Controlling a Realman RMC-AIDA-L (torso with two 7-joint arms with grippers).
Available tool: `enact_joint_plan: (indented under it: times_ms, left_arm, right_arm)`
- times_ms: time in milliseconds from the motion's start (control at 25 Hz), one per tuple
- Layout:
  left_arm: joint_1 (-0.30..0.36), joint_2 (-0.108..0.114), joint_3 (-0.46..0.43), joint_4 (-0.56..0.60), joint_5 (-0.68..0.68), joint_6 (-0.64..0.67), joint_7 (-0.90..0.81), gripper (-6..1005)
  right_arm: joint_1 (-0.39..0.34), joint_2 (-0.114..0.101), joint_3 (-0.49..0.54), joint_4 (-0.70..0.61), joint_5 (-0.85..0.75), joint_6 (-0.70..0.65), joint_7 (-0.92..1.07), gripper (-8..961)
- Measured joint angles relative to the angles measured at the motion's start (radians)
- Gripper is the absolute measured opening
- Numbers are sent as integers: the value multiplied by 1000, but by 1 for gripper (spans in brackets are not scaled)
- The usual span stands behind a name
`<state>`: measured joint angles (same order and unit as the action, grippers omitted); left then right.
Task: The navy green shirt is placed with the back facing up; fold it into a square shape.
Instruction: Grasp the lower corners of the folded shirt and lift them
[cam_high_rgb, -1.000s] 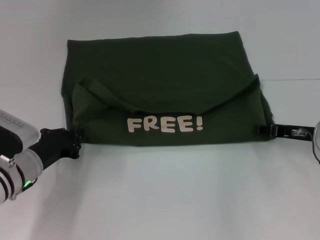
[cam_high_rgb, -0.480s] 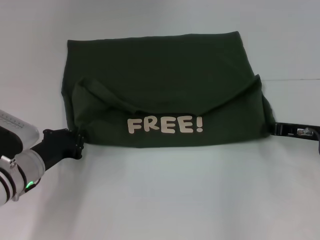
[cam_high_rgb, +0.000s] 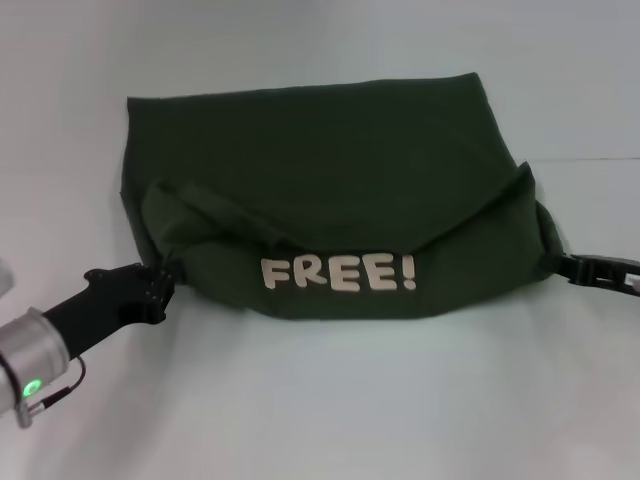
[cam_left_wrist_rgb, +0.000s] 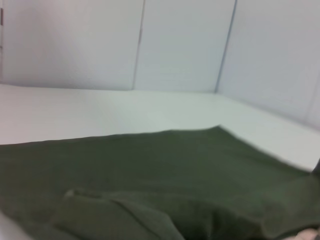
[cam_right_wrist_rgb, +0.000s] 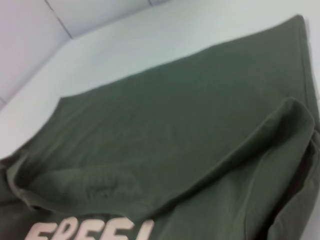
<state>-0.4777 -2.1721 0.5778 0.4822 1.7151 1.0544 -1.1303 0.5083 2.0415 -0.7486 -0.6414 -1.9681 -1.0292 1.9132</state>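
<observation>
Gripping one navy green shirt (cam_high_rgb: 330, 190), seemingly: left gripper (cam_high_rgb: 155, 290), right gripper (cam_high_rgb: 572, 268)

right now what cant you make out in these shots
- Left gripper fingertips: head view, buried in the navy green shirt corner; grip unclear.
- Right gripper: head view, arm cut off by the frame edge, fingertips behind cloth.
- Wrist views: neither shows its own fingers.

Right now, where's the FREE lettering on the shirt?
In the head view, the cream lettering sits on the near folded-up flap of the navy green shirt, between the left gripper and the right gripper.
</observation>
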Motion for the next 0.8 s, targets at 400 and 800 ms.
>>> enact_joint_plan:
  times_ms: [400,800]
  left_arm:
    - [135,-1,-14,120,57,400,-228,73]
    - [183,-2,-100,127,217,634,-288,70]
  right_arm:
    - [-151,-3,92,-59,44,-273,-169,10]
    - [-275,-11,241,-55,37,-498,-287,10]
